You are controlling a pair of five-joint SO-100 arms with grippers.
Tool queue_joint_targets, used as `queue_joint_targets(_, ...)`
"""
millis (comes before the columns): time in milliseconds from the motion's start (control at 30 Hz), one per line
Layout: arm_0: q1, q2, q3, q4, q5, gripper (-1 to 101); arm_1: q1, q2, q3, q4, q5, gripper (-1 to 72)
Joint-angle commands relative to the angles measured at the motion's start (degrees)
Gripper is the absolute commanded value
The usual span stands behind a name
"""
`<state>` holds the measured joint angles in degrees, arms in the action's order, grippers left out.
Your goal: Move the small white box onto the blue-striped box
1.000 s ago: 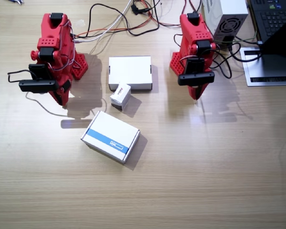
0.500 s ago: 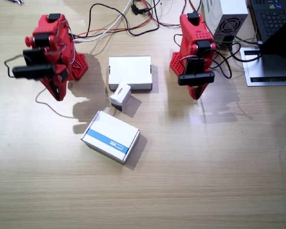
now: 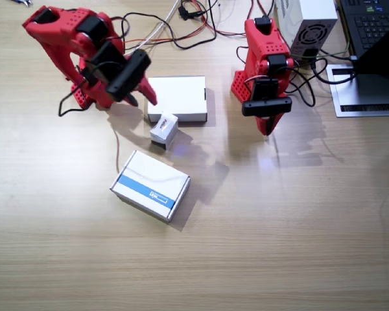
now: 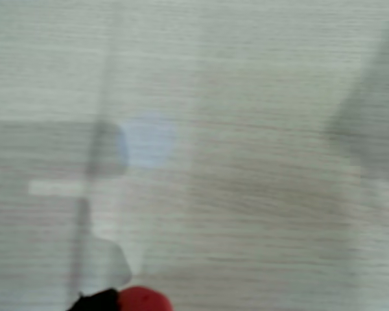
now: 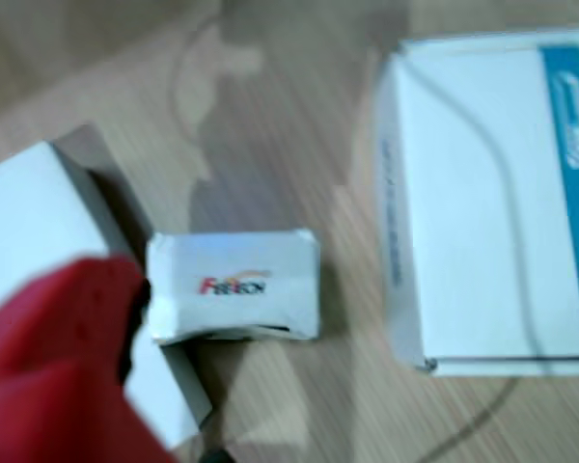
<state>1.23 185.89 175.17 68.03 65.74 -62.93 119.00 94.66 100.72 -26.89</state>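
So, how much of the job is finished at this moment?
Nothing is placed yet. The small white box lies on the table beside the plain white box, apart from the blue-striped box. In hand: the right gripper hangs near the small box without holding it; the left gripper is away from the boxes. Left: grasp, lift, and set it on the striped box.

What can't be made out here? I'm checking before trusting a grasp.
- Right gripper fingers: fixed view, motion-blurred; a wrist view shows only a red blur.
- Left gripper fingers: fixed view, hidden under its own body; a wrist view shows only a tip.
- Small box underside: hidden.
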Motion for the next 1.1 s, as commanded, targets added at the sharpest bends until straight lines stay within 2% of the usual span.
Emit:
queue_joint_targets(0, 1.23, 1.58, -1.05, 0.26, 0.00, 0, -2.02, -5.36, -5.10, -1.05, 3.25, 41.6)
queue_joint_targets(200, 1.23, 1.58, -1.05, 0.26, -0.09, 0, -2.02, -18.37, -6.77, -4.75, 3.52, 44.1)
queue_joint_targets(500, 1.23, 1.58, -1.05, 0.62, 0.18, 0, -1.49, -21.88, 0.44, -9.05, 5.10, 45.7)
queue_joint_targets(733, 1.14, 1.58, -1.05, 0.70, 0.18, 0, 2.55, -30.67, 5.63, -17.67, 4.48, 45.5)
queue_joint_targets(933, 1.14, 1.58, -1.05, 0.79, 0.35, 0, 2.99, -39.46, 2.64, -21.09, 5.80, 41.9)
queue_joint_targets(1067, 1.05, 1.58, -1.05, 0.79, 0.44, 0, 1.93, -39.73, 1.14, -20.65, 6.42, 33.1)
